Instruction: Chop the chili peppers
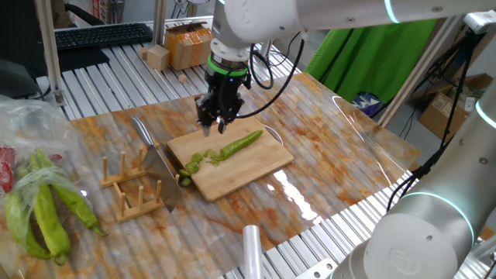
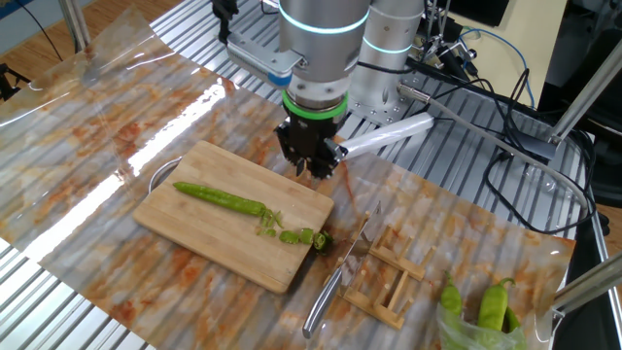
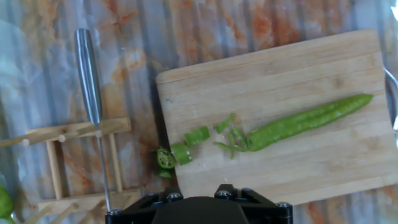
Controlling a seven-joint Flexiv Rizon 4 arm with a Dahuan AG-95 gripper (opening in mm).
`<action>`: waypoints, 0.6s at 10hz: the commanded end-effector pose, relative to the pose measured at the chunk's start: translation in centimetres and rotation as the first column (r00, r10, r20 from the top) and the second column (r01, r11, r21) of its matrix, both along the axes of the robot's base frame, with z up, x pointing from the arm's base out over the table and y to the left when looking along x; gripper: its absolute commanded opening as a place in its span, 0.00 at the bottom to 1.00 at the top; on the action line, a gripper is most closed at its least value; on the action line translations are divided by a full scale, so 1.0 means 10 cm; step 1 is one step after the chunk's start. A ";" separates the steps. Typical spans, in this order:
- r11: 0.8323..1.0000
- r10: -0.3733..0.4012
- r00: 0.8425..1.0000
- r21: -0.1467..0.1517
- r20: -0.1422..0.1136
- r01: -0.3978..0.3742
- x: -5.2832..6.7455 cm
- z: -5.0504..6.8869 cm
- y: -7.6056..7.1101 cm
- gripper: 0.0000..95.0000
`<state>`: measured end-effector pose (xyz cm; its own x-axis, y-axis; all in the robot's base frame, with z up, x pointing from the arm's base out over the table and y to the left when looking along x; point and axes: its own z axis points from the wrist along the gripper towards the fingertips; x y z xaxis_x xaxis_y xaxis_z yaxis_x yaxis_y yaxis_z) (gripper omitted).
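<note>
The slim green chili pepper (image 1: 236, 144) (image 2: 222, 198) (image 3: 298, 122) lies on the wooden cutting board (image 1: 232, 177) (image 2: 219, 248) (image 3: 280, 74). One end is cut, and small green chunks and rings (image 1: 192, 163) (image 2: 301, 236) (image 3: 183, 149) sit at the board's edge. My gripper (image 1: 215, 124) (image 2: 313, 171) hangs over the board's far edge, above and beside the chili. Its fingers stand slightly apart and hold nothing. The hand view shows only the black gripper body along its bottom edge.
A knife (image 1: 159, 163) (image 2: 326, 297) (image 3: 87, 68) rests across a wooden rack (image 1: 128, 194) (image 2: 389, 282) (image 3: 56, 168) beside the board. A plastic bag of bigger uncut green peppers (image 1: 46, 217) (image 2: 486, 311) lies beyond the rack. Cardboard boxes (image 1: 186, 43) stand at the table's back.
</note>
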<state>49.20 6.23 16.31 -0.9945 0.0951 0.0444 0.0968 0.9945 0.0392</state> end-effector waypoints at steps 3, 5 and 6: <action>0.999 -0.024 1.000 0.036 0.007 0.024 0.03 -0.06 0.14 0.60; 0.999 -0.037 0.999 0.038 0.010 0.037 0.07 -0.08 0.24 0.60; 0.999 -0.040 0.999 0.037 0.012 0.040 0.07 -0.08 0.27 0.60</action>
<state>50.11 9.03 15.43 -0.9903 0.1342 0.0371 0.1367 0.9878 0.0752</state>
